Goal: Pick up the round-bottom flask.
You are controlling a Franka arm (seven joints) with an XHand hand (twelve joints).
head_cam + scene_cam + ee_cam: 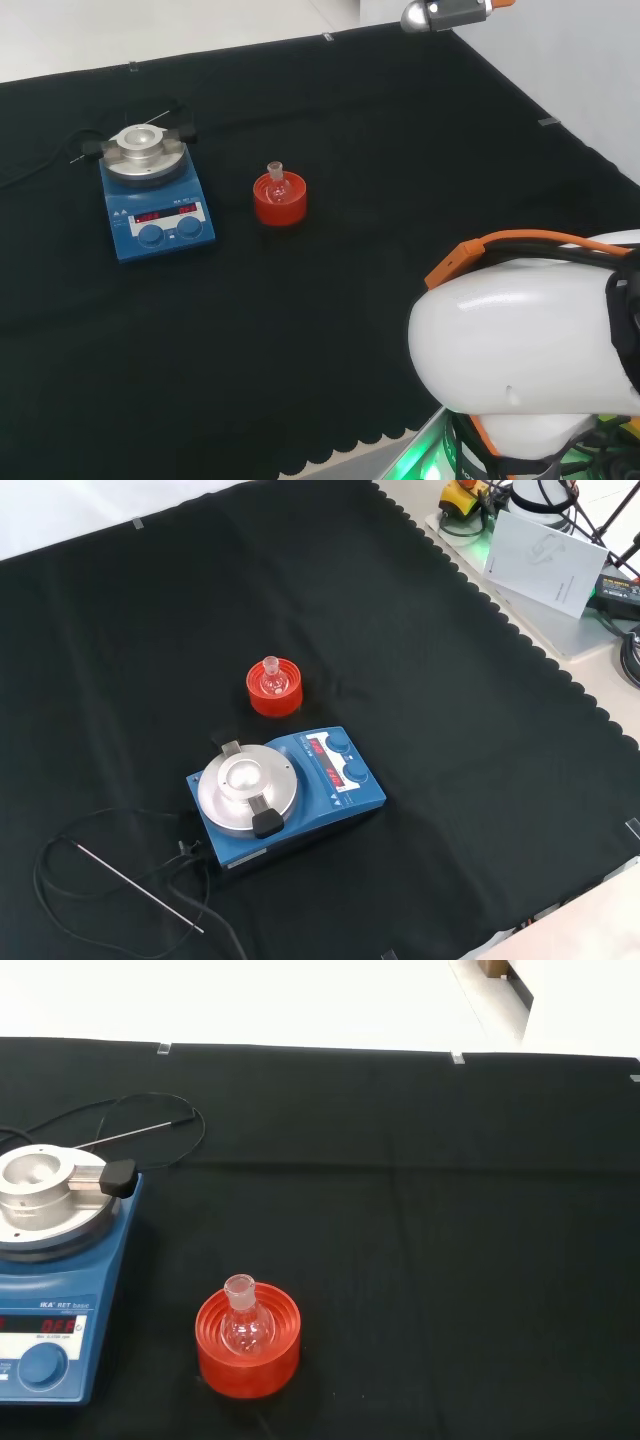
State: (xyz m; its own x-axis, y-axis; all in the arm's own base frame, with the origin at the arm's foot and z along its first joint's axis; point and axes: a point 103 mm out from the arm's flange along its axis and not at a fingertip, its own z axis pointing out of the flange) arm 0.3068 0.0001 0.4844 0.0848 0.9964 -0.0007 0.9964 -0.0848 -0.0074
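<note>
One round-bottom flask (277,181) stands upright in a red ribbed stand (279,200) on my counter (400,180), just right of a blue hotplate stirrer (155,195) in the head view. Whether my hand is spread or closed, I cannot tell.

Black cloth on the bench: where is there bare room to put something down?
Bare: most of the black cloth, front view's right half. Crowded: the small clear round-bottom flask on its red ribbed ring stand, close behind the blue hotplate stirrer, whose thin probe wire trails left.
</note>
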